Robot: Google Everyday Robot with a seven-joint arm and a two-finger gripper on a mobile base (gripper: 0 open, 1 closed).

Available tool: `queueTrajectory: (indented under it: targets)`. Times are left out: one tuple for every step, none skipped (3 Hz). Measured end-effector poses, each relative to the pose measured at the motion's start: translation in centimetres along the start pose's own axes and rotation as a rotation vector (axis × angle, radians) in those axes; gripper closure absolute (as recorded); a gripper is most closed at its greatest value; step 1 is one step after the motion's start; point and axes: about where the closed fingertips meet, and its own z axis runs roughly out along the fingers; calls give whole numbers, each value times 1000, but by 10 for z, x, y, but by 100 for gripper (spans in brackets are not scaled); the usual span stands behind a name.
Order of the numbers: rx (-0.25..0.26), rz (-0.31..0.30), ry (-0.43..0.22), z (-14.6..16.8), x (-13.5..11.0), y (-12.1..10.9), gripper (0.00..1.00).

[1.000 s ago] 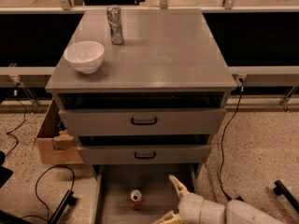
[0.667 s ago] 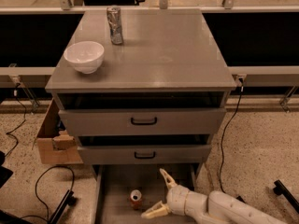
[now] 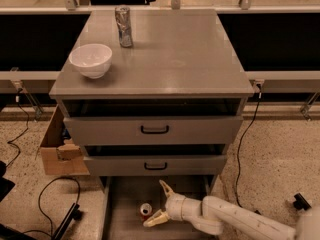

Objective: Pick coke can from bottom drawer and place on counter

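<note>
Currently the gripper (image 3: 154, 204) is positioned low inside the bottom drawer (image 3: 122, 199), with fingers spread wide and nothing gripped. The coke can (image 3: 145, 210) is stood upright on the drawer floor, just left of the open fingers, close to the lower tip. A white bowl (image 3: 91, 59) and a silver can (image 3: 123, 26) are seen on the counter (image 3: 175, 59).

High frt cam; hand (image 3: 153, 204) bottom-ctr.
</note>
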Motion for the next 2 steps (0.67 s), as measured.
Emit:
queueTrajectory:
  targets:
    - [-58, 13, 17, 36, 32, 0, 0]
    - [-73, 37, 15, 64, 60, 3, 0]
